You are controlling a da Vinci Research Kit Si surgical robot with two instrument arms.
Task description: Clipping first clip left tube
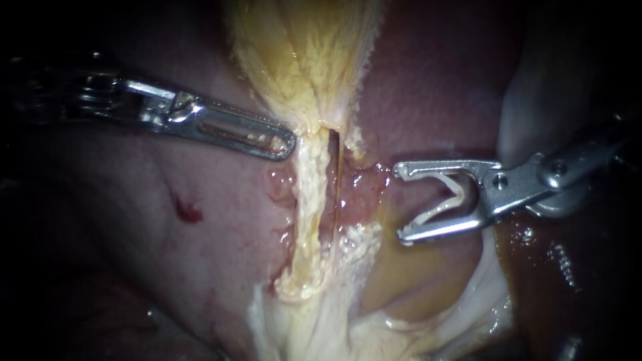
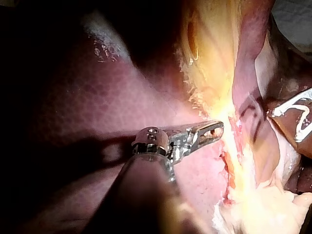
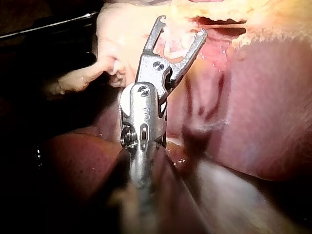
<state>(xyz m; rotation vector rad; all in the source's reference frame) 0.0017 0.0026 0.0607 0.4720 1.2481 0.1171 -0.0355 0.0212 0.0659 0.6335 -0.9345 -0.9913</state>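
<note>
left tube (image 1: 309, 200) vert., clip (image 1: 460, 196) mouth twd it

L instrument (image 1: 287, 142): bright steel, long flat jaws w/ rounded tip & a long slot down the middle. Ridged steel wrist behind, then dark shaft. R instrument (image 1: 401, 202): also steel, shorter thin jaws w/ small hooked tips. One screw at the pivot, another on the rounded knuckle behind. Wrist views: domed hub w/ small holes on L, slotted housing on R.
</note>
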